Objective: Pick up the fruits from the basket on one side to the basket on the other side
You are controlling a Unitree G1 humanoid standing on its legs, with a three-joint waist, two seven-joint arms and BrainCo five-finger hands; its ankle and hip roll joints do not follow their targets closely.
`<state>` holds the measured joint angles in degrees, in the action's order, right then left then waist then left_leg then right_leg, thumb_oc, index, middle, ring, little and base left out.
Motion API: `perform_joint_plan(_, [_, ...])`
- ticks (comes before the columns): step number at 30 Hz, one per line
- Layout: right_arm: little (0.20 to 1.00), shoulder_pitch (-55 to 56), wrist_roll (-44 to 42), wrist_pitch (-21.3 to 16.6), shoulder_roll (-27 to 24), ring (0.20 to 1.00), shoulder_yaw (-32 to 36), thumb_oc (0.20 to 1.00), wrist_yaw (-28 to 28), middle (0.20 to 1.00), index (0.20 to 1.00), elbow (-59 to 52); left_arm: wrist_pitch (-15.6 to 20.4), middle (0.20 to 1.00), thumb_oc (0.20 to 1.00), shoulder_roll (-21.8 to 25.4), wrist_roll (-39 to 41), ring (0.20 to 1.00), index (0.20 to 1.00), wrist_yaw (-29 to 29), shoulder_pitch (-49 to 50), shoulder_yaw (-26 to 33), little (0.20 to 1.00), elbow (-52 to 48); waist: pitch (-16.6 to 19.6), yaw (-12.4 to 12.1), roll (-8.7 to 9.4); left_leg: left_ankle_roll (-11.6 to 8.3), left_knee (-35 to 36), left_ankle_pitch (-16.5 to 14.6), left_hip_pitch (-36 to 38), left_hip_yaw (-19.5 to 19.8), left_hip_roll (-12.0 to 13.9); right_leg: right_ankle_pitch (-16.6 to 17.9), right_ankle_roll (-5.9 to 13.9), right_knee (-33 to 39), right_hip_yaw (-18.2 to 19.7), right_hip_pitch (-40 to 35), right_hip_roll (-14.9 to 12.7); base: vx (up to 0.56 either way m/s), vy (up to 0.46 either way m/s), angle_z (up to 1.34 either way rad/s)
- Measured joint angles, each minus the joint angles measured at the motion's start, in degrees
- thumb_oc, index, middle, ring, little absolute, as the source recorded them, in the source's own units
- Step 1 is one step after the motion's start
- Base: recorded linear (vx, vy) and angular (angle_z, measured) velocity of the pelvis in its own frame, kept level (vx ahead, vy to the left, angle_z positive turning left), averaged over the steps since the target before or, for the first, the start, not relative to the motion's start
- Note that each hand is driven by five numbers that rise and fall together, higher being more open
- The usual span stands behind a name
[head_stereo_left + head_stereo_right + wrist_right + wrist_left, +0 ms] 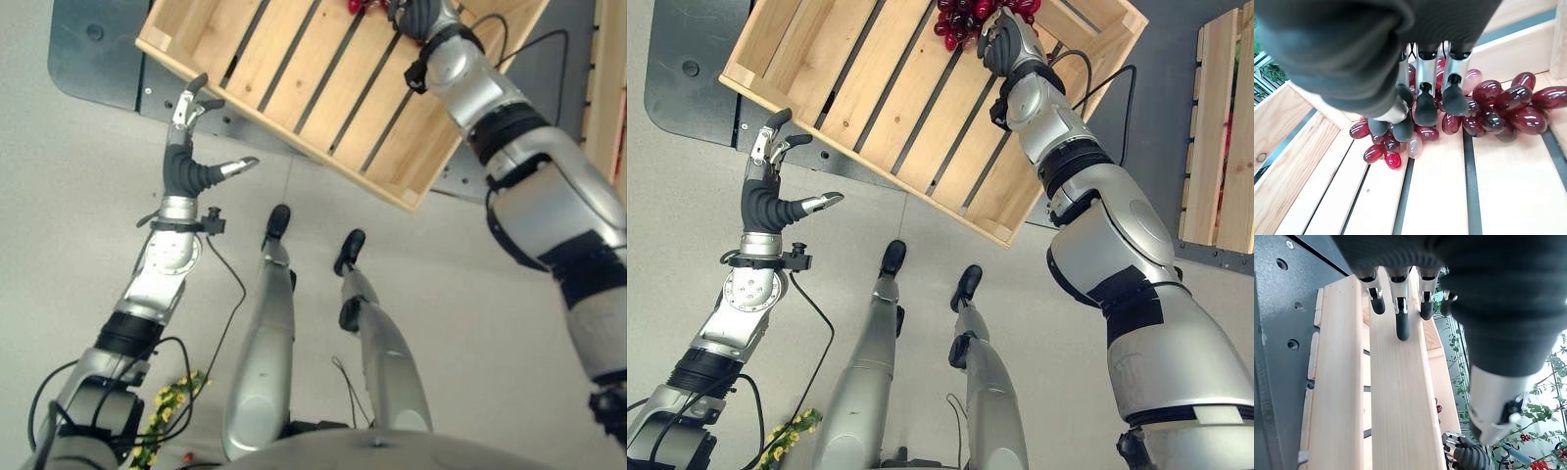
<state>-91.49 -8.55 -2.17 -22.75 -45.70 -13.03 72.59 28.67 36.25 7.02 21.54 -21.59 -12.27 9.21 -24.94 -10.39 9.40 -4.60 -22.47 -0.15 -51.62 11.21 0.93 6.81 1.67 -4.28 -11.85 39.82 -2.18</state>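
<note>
A shallow crate-like basket of pale slatted wood (911, 98) lies on a dark grey metal base plate (686, 88) set on the light grey floor (686, 235). In a far corner of this basket lies a bunch of glossy dark red grapes (1498, 110), resting on the slats with dark gaps between them. The right hand (1011, 41) reaches into that corner; in the right wrist view its fingers (1422, 105) curl downward with the dark tips pressed onto the near part of the bunch and the thumb set against the grapes from the other side, so the hand is closing around the bunch, which rests on the slats. The left hand (191, 162) is held in the air beside the near left edge of the basket, apart from it, with fingers (1402, 323) straight and relaxed and the thumb spread to the side, holding nothing. A second pale slatted wooden basket (1220, 137) lies well apart at the right. A small spray of yellow flowers with green leaves (167, 411) lies on the floor near the left arm.
</note>
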Motion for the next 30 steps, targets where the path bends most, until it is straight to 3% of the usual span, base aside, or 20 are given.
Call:
perform_joint_plan(7, [0.200, 0.0, -0.2, 0.0, 0.8, 0.200, 0.0, 0.200, 0.2, 0.200, 0.200, -0.1, 0.0, 1.000, 1.000, 0.0, 0.0, 1.000, 1.000, 0.0, 0.0, 0.0, 1.000, -0.2, 0.0, 0.0, 0.00, 0.02, -0.2, 0.0, -0.2, 0.1, 0.0, 0.2, -0.22, -0.4, 0.0, 0.2, 0.0, 0.00, 0.000, 0.00])
perform_joint_plan(13, [0.216, 0.3, -2.9, -1.1, 2.0, 0.216, -2.6, 0.216, 4.7, 0.216, 0.216, -4.3, 0.0, 1.000, 1.000, 0.3, 0.0, 1.000, 1.000, -0.3, 0.0, 0.1, 1.000, -0.2, 0.0, 0.0, -0.01, 0.02, -0.2, 0.0, -0.2, 0.1, 0.0, 0.2, -0.22, -0.4, -0.1, 0.2, 0.0, 0.00, 0.000, 0.00])
perform_joint_plan(14, [1.000, 0.3, -3.1, -1.4, 2.2, 1.000, -3.1, 1.000, 5.2, 1.000, 1.000, -5.0, 0.0, 1.000, 1.000, 0.3, 0.0, 1.000, 1.000, -0.4, 0.0, 0.1, 1.000, -0.2, 0.0, 0.0, -0.01, 0.02, -0.3, 0.0, -0.2, 0.1, 0.0, 0.2, -0.23, -0.5, -0.1, 0.2, 0.0, 0.00, 0.000, 0.00])
perform_joint_plan(27, [1.000, 0.3, -2.7, -1.6, 0.4, 1.000, -3.0, 1.000, 3.6, 1.000, 1.000, -3.8, 0.0, 1.000, 1.000, -0.4, 0.1, 1.000, 1.000, -1.4, -1.1, -0.7, 1.000, 3.1, 0.3, 0.2, 0.09, 0.05, -1.3, -0.1, 1.1, 0.2, -0.2, 0.2, -0.23, -0.5, -0.1, -1.7, 0.0, 0.00, 0.025, 0.00])
perform_joint_plan(30, [1.000, 0.7, -2.6, -1.7, -0.7, 1.000, -2.2, 1.000, 3.3, 1.000, 1.000, -3.9, 0.0, 1.000, 1.000, -0.6, 0.1, 1.000, 1.000, -1.8, -2.1, -2.1, 1.000, 6.2, 1.3, 0.3, -0.05, 0.39, -2.3, -0.6, 1.7, 0.4, -0.9, -0.5, 0.53, -2.1, 0.0, -2.1, -0.2, 0.00, 0.146, 0.00])
